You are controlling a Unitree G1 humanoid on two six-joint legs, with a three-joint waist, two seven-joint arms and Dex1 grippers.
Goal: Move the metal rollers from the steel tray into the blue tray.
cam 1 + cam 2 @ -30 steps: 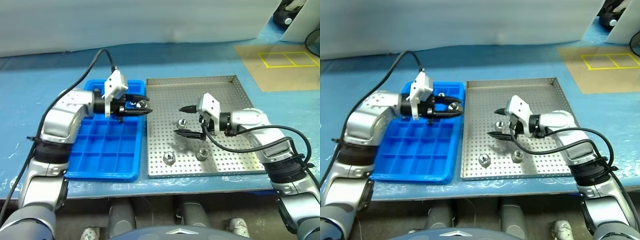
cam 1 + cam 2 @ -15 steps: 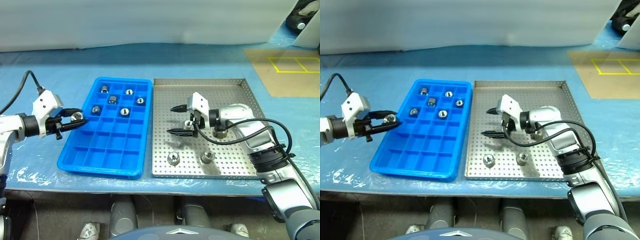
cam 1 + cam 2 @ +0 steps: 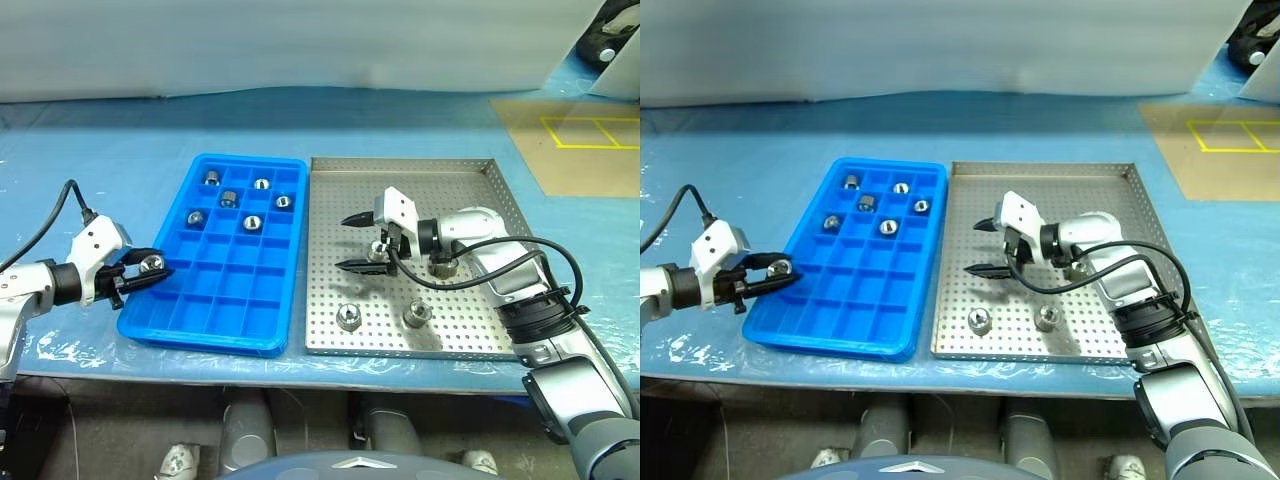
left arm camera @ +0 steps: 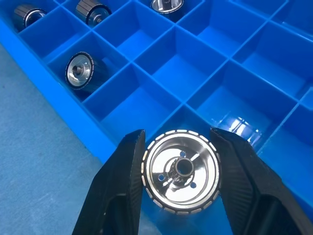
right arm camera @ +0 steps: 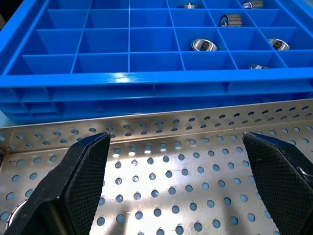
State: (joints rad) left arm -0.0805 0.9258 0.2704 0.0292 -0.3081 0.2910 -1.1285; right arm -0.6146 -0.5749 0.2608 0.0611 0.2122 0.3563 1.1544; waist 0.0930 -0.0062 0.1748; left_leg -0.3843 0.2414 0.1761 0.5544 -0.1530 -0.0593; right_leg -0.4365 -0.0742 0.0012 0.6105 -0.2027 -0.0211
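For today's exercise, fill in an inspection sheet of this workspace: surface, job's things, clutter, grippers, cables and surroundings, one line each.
Surface: blue-covered table, film wrinkled near the front edge.
Job's things: blue tray holds six metal rollers in its far compartments; steel tray beside it holds four more.
Clutter: nothing seen.
Grippers: left gripper shut on one roller at the blue tray's near left edge; right gripper open, empty, over the steel tray.
Cables: black cable on the left arm, another looped by the right arm.
Surroundings: brown table patch with yellow lines at far right.
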